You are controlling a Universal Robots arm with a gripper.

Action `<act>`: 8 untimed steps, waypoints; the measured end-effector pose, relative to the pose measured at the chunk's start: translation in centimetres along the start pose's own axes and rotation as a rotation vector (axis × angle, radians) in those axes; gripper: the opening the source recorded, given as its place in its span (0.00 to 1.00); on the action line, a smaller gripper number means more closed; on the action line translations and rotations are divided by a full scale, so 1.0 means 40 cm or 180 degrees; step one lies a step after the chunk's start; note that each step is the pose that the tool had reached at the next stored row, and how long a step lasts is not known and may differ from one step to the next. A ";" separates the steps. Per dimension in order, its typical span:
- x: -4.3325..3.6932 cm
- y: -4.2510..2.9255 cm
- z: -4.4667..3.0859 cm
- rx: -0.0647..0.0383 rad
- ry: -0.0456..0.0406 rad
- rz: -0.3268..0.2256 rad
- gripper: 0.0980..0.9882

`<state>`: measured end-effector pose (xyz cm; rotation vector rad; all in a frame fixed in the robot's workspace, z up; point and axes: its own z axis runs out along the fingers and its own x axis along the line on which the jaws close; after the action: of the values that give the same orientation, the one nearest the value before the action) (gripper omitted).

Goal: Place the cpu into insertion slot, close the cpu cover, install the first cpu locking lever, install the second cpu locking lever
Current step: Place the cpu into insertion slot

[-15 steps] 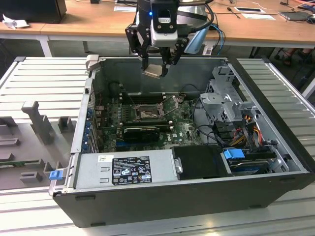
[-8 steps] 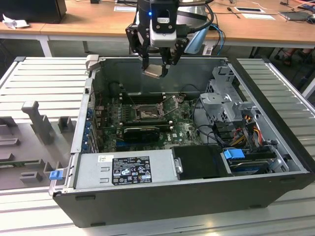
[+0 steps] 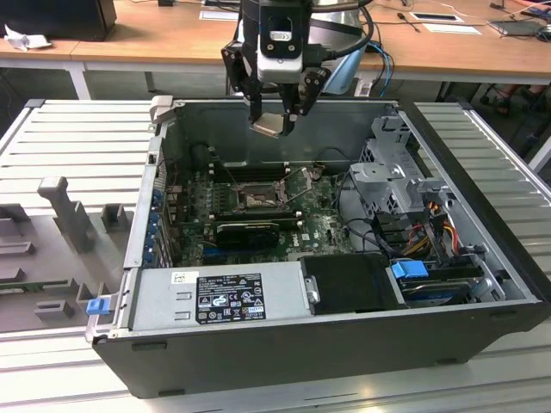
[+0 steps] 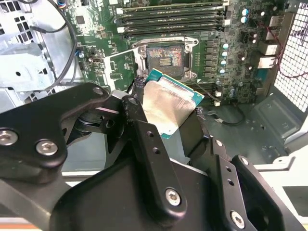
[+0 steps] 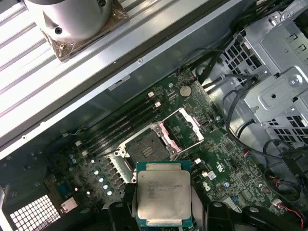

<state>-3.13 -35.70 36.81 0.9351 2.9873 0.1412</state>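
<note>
I'm hovering the hand [image 3: 275, 119] over the open computer case [image 3: 344, 323], and it's clamping the cpu [image 3: 269, 128] by its edges, I'm guessing so the contact side isn't getting touched. The insertion slot [image 3: 256, 200] is sitting bare on the motherboard [image 3: 318, 231], well below the chip. In the first wrist view the cpu cover [image 5: 194, 125] is standing flipped open beside the slot, so nothing's blocking it.

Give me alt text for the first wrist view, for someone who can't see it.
A gripper holds a silver-topped processor chip above a green motherboard. The empty socket lies near it, its metal cover frame swung open.
</note>
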 end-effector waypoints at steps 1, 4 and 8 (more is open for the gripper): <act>0.000 0.000 0.000 0.0000 -0.0001 0.0018 0.50; 0.000 0.000 0.000 -0.0002 -0.0007 0.0076 0.50; 0.000 0.000 0.001 -0.0003 -0.0013 0.0152 0.50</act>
<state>-3.13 -35.70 36.79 1.0057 2.9620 0.1408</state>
